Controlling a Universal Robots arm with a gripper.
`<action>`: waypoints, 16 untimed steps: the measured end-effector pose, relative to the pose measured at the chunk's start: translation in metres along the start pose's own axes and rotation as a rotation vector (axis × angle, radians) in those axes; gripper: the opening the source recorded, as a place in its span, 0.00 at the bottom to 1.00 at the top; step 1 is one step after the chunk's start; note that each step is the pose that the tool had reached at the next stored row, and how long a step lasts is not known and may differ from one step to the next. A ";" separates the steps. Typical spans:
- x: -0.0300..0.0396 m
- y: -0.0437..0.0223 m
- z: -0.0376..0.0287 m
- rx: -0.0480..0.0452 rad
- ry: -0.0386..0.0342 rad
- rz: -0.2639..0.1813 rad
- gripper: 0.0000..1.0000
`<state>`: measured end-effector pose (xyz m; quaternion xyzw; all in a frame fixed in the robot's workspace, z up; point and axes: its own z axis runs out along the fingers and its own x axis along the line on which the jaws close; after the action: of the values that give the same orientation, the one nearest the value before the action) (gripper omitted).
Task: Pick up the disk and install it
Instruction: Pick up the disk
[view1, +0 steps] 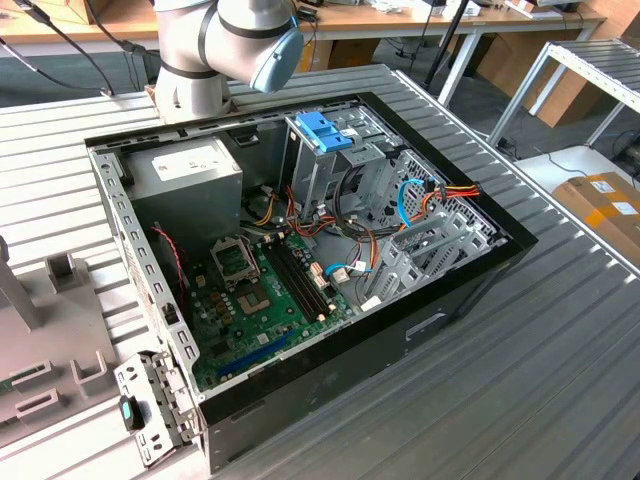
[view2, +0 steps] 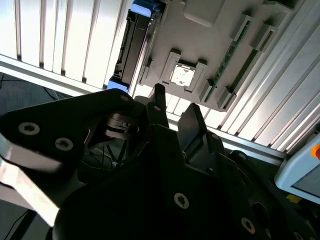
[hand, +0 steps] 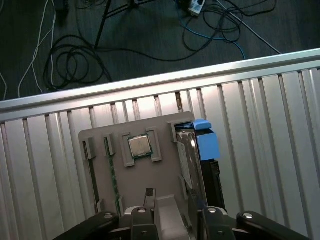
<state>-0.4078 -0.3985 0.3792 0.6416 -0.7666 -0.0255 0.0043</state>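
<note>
First wrist view: end effector (hand: 175, 220) open, empty, near disk (hand: 190, 160) standing edgewise in grey tray (hand: 100, 150) on worktop (hand: 265, 150).

readable text: none | power supply label (view1: 185, 163): illegible

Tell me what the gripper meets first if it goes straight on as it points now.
Probably the flat grey parts tray, near its square silver chip; the blue-framed grey metal disk stands off to one side. Depth is unclear.
</note>
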 end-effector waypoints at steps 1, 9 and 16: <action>0.0000 0.0000 0.0000 0.0000 0.0001 0.000 0.43; -0.0035 0.0006 0.0008 -0.0017 0.0028 -0.063 0.56; -0.0205 0.0040 0.0032 -0.0034 0.0057 -0.127 0.56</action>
<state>-0.4083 -0.3776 0.3767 0.6888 -0.7245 -0.0252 0.0059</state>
